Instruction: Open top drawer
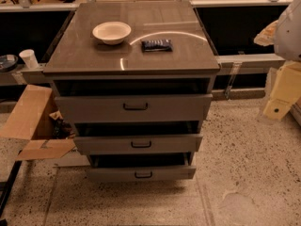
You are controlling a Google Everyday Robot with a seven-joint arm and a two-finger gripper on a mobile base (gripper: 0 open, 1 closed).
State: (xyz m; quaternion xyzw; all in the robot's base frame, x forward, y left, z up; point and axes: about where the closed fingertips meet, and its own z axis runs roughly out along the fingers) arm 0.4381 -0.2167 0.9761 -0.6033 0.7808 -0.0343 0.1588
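Note:
The grey cabinet [131, 55] stands in the middle of the camera view with three drawers. The top drawer [94, 108] is the tallest and widest front, with a small black bar handle [135, 107] at its centre. It stands pulled out a little, with a dark gap showing above its front. My gripper [281, 95] is a pale yellowish shape at the right edge, hanging below the white arm [289, 27]. It is well to the right of the drawer, about level with it, and touches nothing.
A white bowl [112, 32] and a dark blue packet [156, 44] lie on the cabinet top. The middle drawer [103, 145] and bottom drawer [108, 174] also stand slightly out. An open cardboard box [30, 119] lies on the floor at left, with a paper cup [29, 58] on a ledge above it.

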